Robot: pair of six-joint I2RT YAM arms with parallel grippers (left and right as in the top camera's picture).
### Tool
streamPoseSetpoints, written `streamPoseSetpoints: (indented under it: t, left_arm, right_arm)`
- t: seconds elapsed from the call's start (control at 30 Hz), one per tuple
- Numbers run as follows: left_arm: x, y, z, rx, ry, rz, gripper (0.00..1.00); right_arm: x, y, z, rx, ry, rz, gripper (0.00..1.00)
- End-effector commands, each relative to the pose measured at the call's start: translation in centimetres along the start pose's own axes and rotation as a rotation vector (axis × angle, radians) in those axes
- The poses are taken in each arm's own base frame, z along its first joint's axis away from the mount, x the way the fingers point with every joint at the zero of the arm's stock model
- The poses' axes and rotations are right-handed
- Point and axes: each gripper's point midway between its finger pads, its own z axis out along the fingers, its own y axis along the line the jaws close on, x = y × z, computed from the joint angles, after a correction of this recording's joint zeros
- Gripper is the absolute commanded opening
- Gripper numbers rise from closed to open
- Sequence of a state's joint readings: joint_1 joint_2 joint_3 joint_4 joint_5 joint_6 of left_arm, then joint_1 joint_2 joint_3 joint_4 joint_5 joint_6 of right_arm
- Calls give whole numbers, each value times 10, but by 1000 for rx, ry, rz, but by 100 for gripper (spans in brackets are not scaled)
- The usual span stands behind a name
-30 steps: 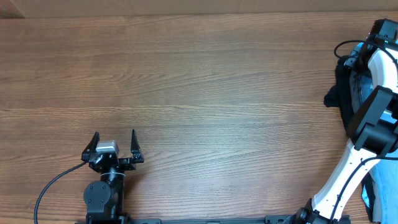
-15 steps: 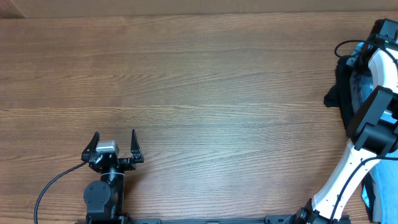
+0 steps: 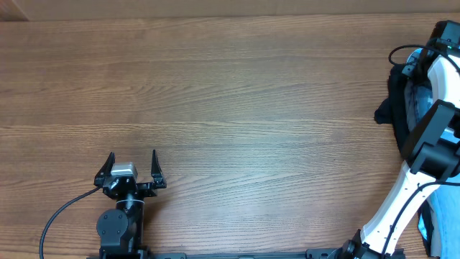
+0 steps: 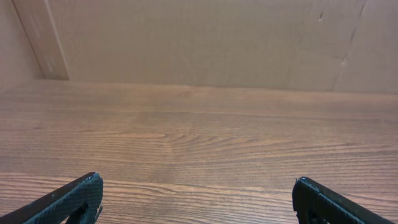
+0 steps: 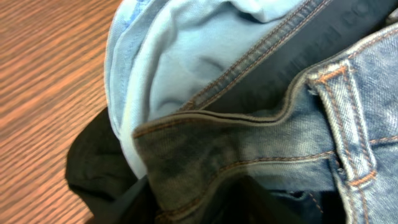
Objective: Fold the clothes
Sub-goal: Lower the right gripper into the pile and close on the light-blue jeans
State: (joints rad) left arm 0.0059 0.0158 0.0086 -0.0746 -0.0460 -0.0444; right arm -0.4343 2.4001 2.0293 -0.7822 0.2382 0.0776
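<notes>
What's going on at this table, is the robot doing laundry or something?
Sort of. The right gripper is reaching into a heap of clothes at the table's far right edge, right up against pale jeans lying on a black garment. Whether it has hold of them is unclear. The left gripper hangs open over bare wood, touching nothing. Nothing is spread out or folded yet.

A wood-grain table (image 3: 230,108) runs back to a plain brown cardboard wall (image 4: 186,37) standing along its far edge.
</notes>
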Motion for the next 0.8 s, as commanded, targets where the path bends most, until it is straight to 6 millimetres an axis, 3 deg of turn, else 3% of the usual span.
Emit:
streamPoseSetpoints:
  t: [0.0,0.27,0.33,0.57,0.77]
  left_arm:
    - [-1,0,0,-2,-9,23,100]
    - [-1,0,0,-2,-9,23,100]
    - [-1,0,0,-2,-9,23,100]
    - [-1,0,0,-2,-9,23,100]
    - [-1,0,0,-2,-9,23,100]
  right_arm:
    - [-29,-23,-24,12,-76,74,55]
    - [-34,-35,-24,-23,-82,115,63]
    - [-40,-32,-32,-58,-98,122,68]
    - [-66,-43,-68,-67,-181,145,69]
    - [-64,-60,-70,-52,-168,179,68]
